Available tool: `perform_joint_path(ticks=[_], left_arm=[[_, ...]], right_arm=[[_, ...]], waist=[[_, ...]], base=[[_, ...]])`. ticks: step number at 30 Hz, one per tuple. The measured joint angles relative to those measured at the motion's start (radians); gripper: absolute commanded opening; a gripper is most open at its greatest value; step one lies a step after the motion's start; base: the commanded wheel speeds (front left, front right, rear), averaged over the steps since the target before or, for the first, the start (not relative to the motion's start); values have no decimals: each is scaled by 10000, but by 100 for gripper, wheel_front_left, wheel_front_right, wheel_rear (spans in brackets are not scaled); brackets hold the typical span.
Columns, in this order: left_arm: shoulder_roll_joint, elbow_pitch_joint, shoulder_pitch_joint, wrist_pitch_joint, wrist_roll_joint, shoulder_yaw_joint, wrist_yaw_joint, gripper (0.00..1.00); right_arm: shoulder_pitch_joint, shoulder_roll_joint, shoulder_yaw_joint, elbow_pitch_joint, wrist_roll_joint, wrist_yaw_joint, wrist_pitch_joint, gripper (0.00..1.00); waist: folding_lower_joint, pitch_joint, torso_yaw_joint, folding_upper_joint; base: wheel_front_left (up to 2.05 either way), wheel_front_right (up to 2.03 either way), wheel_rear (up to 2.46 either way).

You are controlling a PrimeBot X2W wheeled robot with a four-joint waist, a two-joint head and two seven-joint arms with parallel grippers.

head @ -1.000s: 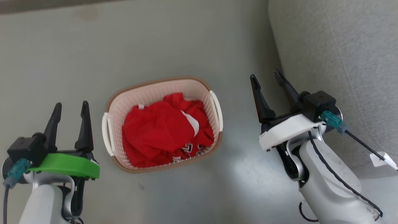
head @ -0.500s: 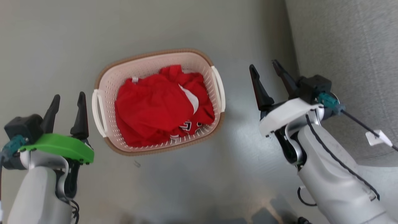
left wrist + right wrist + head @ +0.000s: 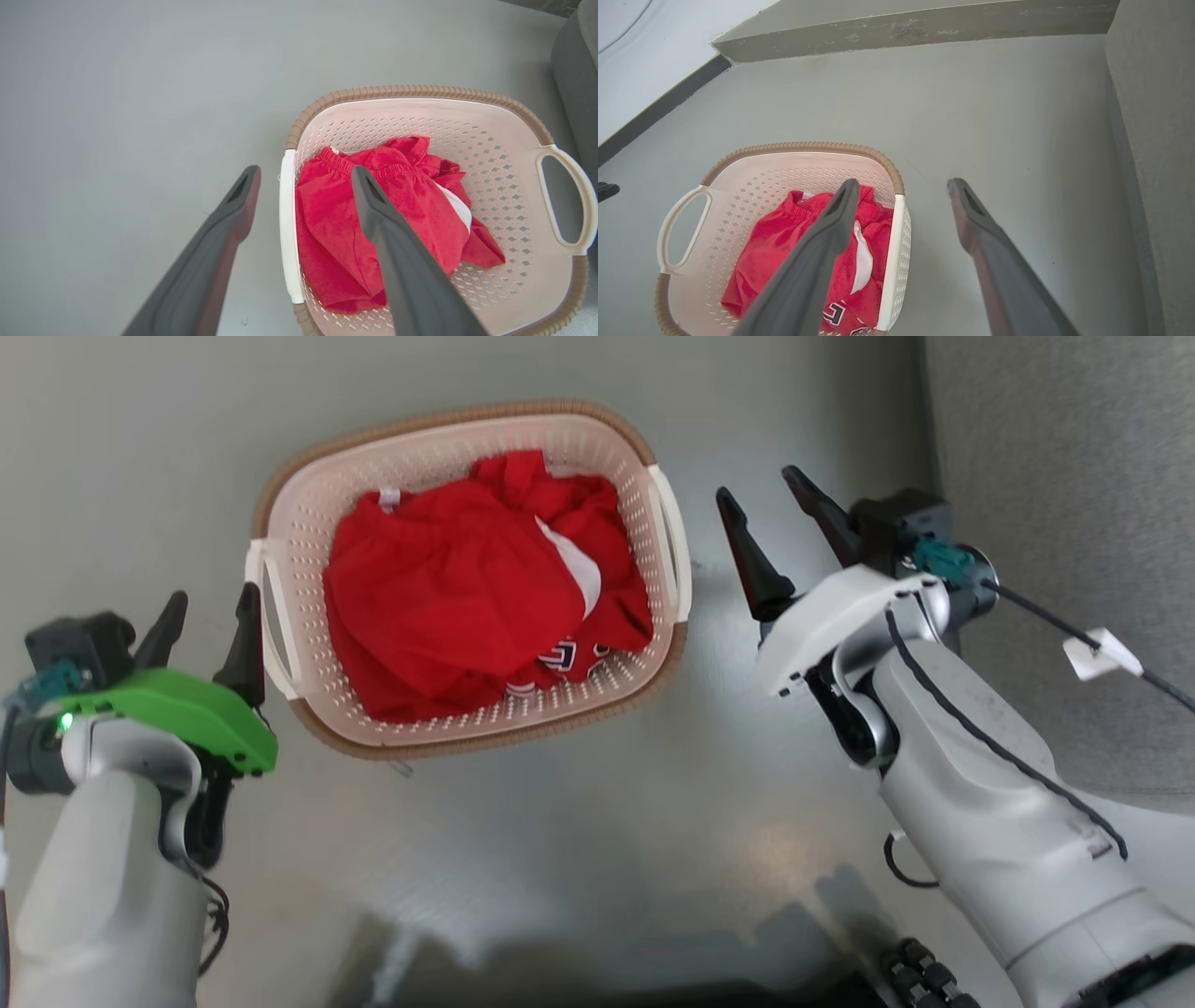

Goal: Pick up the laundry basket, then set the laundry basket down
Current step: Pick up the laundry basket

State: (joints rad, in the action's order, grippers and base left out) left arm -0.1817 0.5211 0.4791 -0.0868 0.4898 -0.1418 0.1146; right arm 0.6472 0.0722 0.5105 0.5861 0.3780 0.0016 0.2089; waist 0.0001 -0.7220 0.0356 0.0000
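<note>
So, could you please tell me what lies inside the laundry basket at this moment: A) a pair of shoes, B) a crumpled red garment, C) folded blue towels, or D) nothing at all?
B: a crumpled red garment with white trim lies heaped inside the laundry basket.

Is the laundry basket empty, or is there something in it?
Not empty. The basket holds crumpled red clothing with a white patch, heaped over most of its bottom, below the rim.

The laundry basket (image 3: pixel 439 439) is cream-white, peppered with small holes, with a brown woven-look rim. The garment (image 3: pixel 448 597) is bright red with a white patch and black-and-white lettering. The floor (image 3: pixel 579 821) is plain grey-green. The left gripper (image 3: pixel 213 599) has a green mount.
</note>
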Motion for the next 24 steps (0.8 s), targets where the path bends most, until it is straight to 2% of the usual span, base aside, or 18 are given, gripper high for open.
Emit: perform_joint_path(ticks=[13,20,24], left_arm=[[-25,1822,1499,412,351,-324,90,100],[102,2452,2094,433,401,-700,98,100],[157,2629,2385,431,548,-993,98,100]], right_arm=[[1291,-61,543,1837,153,422,-339,100],[1711,-56,1104,2040,988,692,-479,100],[1943,-58,1432,2186,1264,717,-606,100]], waist=[[0,-1144,-111,0],[0,-1505,-256,0],[0,-1686,-372,0]], base=[[0,0,0],[0,0,0],[0,0,0]])
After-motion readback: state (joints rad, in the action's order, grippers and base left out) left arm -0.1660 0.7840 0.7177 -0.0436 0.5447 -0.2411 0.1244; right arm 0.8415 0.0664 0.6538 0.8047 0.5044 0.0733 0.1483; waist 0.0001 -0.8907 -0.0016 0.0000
